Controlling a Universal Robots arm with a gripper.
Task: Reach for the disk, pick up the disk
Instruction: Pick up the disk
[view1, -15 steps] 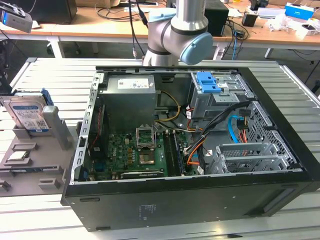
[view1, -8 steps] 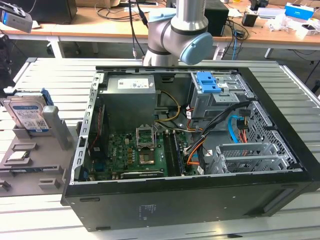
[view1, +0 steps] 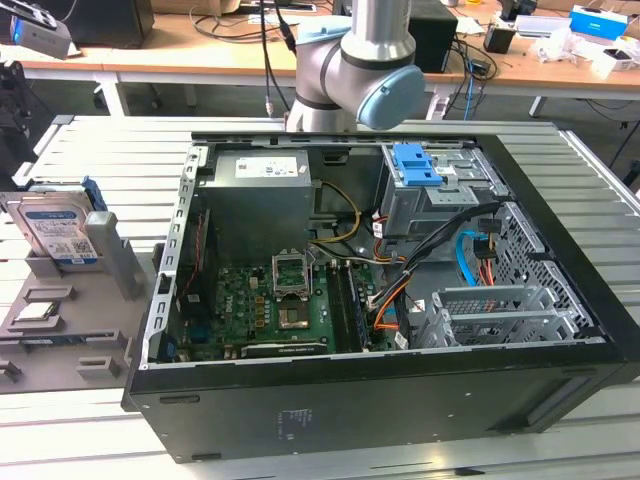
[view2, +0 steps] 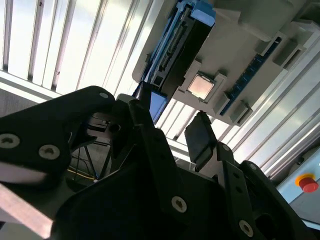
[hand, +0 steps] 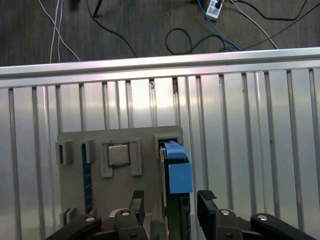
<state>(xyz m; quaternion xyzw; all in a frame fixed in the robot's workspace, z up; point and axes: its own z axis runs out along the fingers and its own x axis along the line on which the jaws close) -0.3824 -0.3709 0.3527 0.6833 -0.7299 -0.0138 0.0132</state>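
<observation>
A slatted metal table (view1: 120, 150) carried the whole scene, with cluttered desks (view1: 200, 55) and trailing cables behind it in the exterior view. And there was the gripper (hand: 171, 197) in the first wrist view, spread wide and holding nothing. Straight ahead of it, framed in the gap between its two black fingers (hand: 137, 200), stood the disk (hand: 178, 172), up on its edge with a blue rail facing the hand. It was apart from the fingertips, and neither one touched it.

The disk sat in a slot of a grey holder tray (hand: 115, 187). Just off to one side of the gripper's line, a square processor chip (hand: 118, 155) lay flat in its own recess. Further out on that same side, a thin blue strip (hand: 87, 182) ran along the tray.

The second wrist view told the same story from a slant. One padded finger stood in front, with the disk (view2: 182, 47) beyond it and the chip (view2: 201, 86) close beside the disk. Far past the hand sat a red button (view2: 307, 184).

In the exterior view the disk (view1: 55, 232) showed its white-and-blue label. It stood in the tray (view1: 100, 335) at the exterior view's left, just beside an open black computer case (view1: 400, 400). Inside the case lay a green board (view1: 270, 300), and a blue latch (view1: 415, 165) sat atop the metal drive cage. The arm (view1: 360, 70), grey with a blue cap, rose behind the case.
</observation>
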